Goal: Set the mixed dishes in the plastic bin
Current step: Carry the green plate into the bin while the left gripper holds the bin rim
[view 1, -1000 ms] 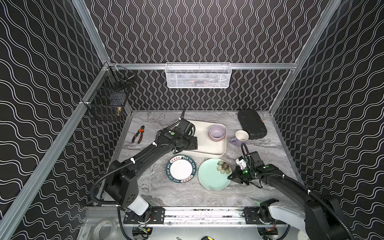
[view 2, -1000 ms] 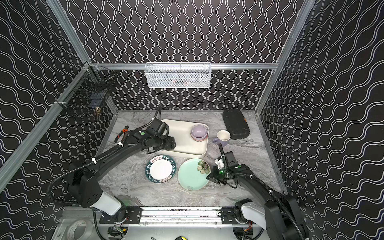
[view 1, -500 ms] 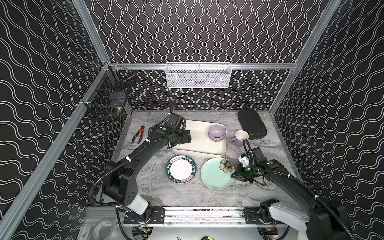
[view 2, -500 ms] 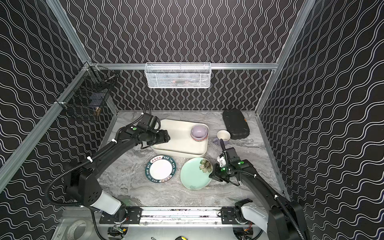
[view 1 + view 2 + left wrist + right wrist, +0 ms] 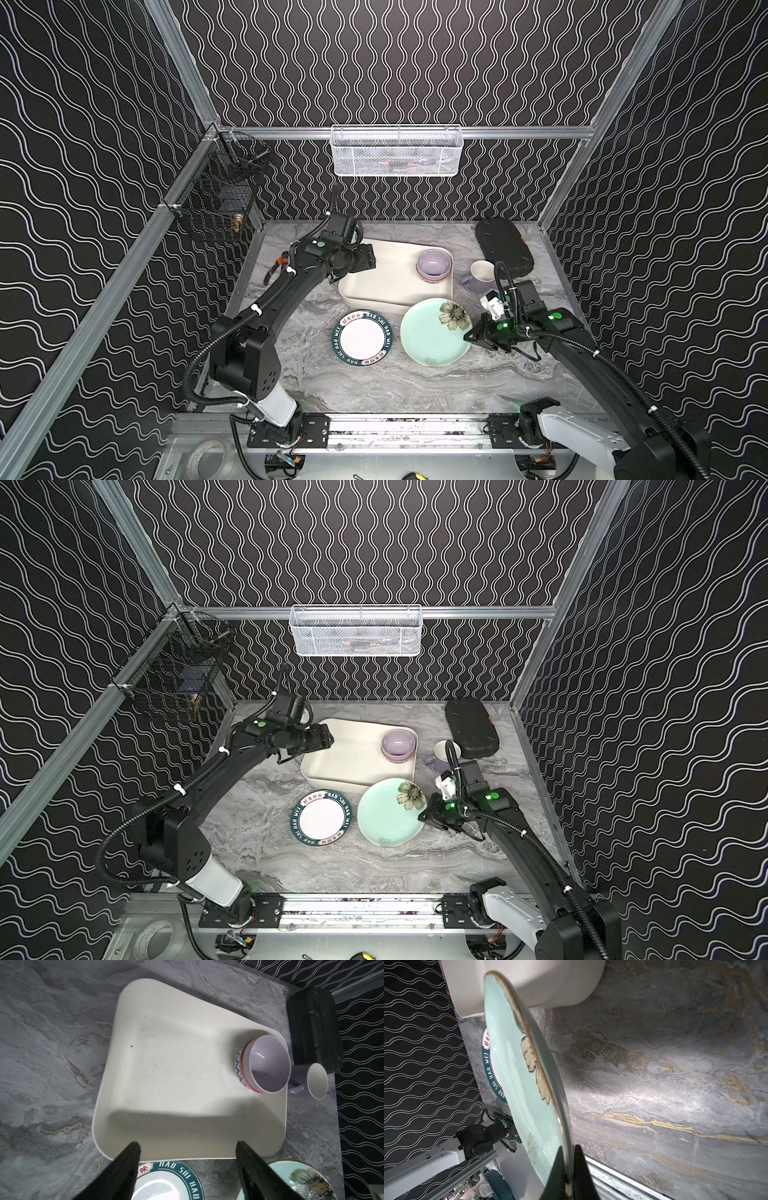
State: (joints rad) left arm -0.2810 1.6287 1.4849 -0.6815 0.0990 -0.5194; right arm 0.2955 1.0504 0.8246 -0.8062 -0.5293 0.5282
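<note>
Black left claw [image 5: 365,262] of yours hangs over the cream plastic bin's [image 5: 374,286] left end, jaws apart, empty. The green-lettered plate [image 5: 362,338] lies on the counter [image 5: 374,386] before the bin. The lavender bowl [image 5: 433,262] sits nested in the bin's far right corner. Your right claw [image 5: 471,334] clamps the tilted mint plate [image 5: 430,336] by its right edge. The lavender mug [image 5: 480,276] stands just right of the bin.

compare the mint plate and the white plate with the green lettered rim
The mint plate is larger than the lettered plate. The mint plate is pale green with a flower; the lettered plate is white with a dark green rim. The right end effector grips the mint plate's rim; the lettered plate lies flat on the table, untouched. Both are round and not yet in the plastic bin.
</note>
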